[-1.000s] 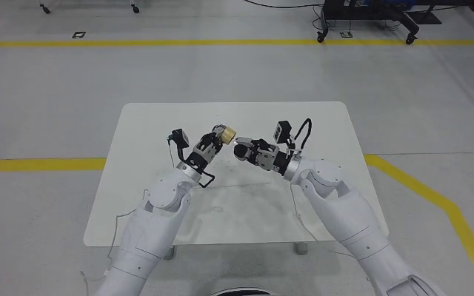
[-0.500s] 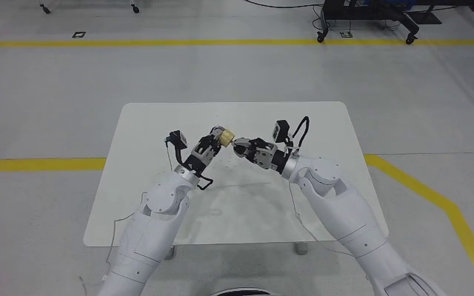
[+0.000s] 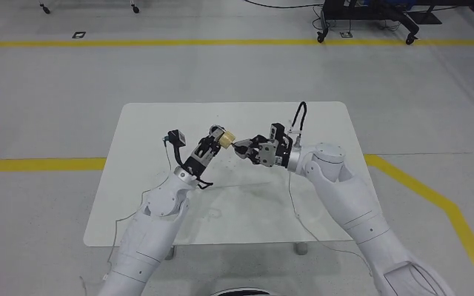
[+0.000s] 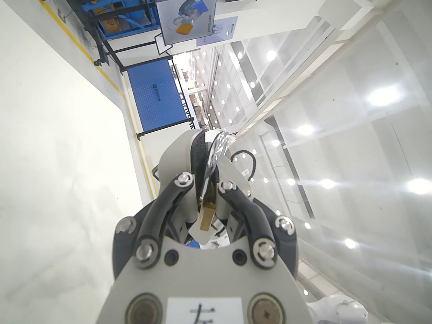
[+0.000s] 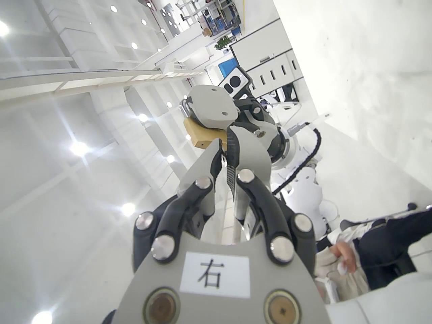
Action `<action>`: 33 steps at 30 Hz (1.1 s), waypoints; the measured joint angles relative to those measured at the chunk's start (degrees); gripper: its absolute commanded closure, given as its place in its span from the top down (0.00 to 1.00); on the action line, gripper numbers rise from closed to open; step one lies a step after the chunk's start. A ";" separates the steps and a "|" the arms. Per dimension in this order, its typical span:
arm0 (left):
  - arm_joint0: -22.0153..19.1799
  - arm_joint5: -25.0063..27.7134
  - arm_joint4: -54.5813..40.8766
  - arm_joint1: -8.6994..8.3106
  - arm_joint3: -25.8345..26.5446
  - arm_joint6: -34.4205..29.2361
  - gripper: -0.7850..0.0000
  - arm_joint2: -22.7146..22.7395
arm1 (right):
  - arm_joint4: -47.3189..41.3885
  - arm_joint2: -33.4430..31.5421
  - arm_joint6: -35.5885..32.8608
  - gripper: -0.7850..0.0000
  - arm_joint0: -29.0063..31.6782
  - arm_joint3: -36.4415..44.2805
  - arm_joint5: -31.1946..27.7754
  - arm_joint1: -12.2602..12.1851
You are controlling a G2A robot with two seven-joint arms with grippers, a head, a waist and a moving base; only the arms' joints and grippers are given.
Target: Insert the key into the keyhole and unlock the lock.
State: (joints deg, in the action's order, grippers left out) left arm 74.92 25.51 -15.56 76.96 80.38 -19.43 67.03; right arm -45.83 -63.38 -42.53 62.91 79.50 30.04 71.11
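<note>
Since a second ago the right pincer [image 3: 241, 149] has shut its fingers at the brass padlock [image 3: 227, 136], and its wrist has rolled, so the black cable behind it now arches higher toward the top of the frame. Both arms meet just above the middle of the top view, over the white tabletop [image 3: 148, 192].

From the lower left, the left pincer [image 3: 219, 138] clamps the padlock clear of the tabletop. In the right wrist view its grey finger lies over the brass body.

From the right, the right pincer's tips sit at the padlock's face. Its fingers [image 5: 248, 156] are pinched together on the key [image 5: 222, 160], a small sliver of metal. Whether the blade has entered the keyhole cannot be told.
</note>
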 measured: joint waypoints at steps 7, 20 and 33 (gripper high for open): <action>0.07 2.11 0.08 0.02 -0.71 -0.03 0.00 0.49 | -2.83 0.07 -3.77 0.00 -2.65 -3.29 5.11 -0.08; -0.68 3.80 5.01 -0.07 -1.92 0.32 0.00 0.71 | -4.06 -0.03 -11.87 0.00 -5.67 -7.70 9.99 -0.96; -2.56 -6.30 17.61 -0.85 -1.34 -2.22 0.00 0.65 | -5.08 -5.46 -8.05 1.00 -1.79 -5.15 2.98 -2.33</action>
State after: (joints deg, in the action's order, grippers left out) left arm 72.36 19.21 2.04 76.11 79.04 -21.65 67.67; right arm -50.91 -68.84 -50.58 61.11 74.34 33.03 68.78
